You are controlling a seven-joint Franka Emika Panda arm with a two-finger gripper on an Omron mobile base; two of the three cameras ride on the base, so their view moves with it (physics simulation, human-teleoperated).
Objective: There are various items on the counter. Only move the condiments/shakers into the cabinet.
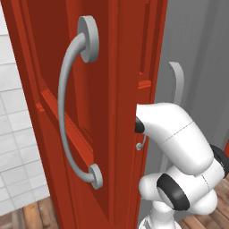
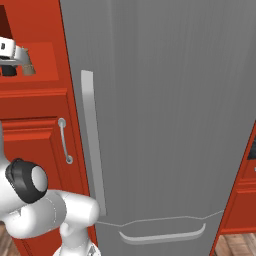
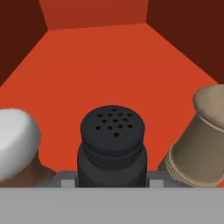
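Observation:
In the hand view I look into the red cabinet, down onto its shelf. The dark squat shaker, with holes in its top, stands upright at the bottom centre. My gripper has a grey finger pressed against each side of it. The brown shaker with the white ball top stands on the shelf to its left. On its right is the tan mill-shaped shaker. In the right base view my hand reaches into the cabinet opening beside the tan shaker. The counter is out of view.
The open red cabinet door with its curved grey bar handle stands close on my left, beside the arm. A tall grey fridge with a long handle is to the right. A lower red door sits below the opening.

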